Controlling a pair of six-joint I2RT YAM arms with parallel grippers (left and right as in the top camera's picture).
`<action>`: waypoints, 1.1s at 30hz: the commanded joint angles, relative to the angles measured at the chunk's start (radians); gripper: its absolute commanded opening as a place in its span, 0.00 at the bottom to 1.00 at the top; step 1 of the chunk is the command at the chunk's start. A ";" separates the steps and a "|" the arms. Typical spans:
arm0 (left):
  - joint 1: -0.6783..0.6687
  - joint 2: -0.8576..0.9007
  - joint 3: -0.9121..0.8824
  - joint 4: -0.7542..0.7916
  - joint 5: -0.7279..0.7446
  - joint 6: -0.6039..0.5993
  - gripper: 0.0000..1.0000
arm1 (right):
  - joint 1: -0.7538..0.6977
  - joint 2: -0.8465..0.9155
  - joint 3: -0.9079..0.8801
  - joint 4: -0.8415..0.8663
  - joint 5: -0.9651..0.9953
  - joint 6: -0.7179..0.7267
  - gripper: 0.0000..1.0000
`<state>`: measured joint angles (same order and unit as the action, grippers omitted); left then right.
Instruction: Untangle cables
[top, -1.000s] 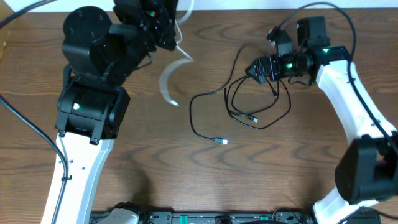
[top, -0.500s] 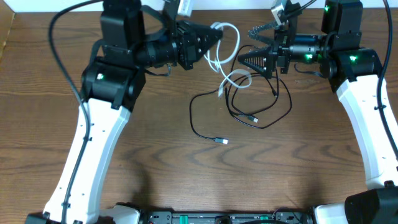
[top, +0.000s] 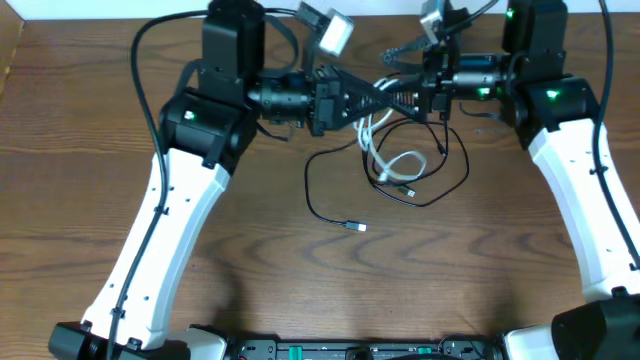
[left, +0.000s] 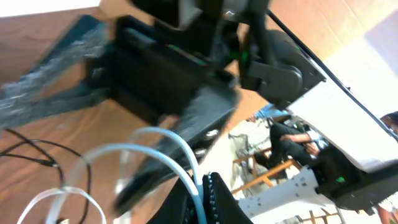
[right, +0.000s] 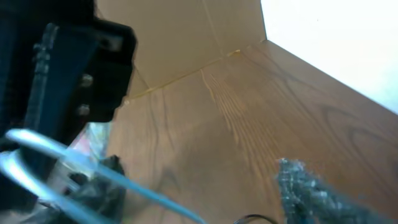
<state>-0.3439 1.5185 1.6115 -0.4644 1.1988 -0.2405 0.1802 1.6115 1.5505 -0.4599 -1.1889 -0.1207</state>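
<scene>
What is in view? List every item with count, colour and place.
white cable: one, white, hanging in loops from the left gripper, above mid-table.
black cable: one, black, in loose loops mid-table, one plug end nearer the front edge.
table: one, brown wood, under everything.
left gripper: one, black, shut on the white cable, above the far middle.
right gripper: one, black, facing the left gripper; jaw state unclear.

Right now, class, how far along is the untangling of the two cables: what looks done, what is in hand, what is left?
Done: one plug end of the black cable lies free on the table. In hand: the left gripper is shut on the white cable, all of it raised; the right gripper faces it closely, grip unclear. Left: the black cable is still coiled on the table.
</scene>
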 joint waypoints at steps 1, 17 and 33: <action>-0.007 -0.005 0.008 0.006 0.032 -0.009 0.08 | 0.010 0.012 0.007 -0.004 0.023 -0.007 0.47; -0.004 -0.005 0.008 0.009 -0.120 -0.004 0.47 | -0.045 0.012 0.007 0.001 0.226 0.241 0.01; -0.004 -0.005 0.007 0.008 -0.227 0.030 0.72 | -0.327 0.012 0.385 -0.084 0.616 0.403 0.01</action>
<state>-0.3496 1.5185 1.6115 -0.4606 0.9829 -0.2340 -0.0776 1.6279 1.8549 -0.4896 -0.7219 0.3244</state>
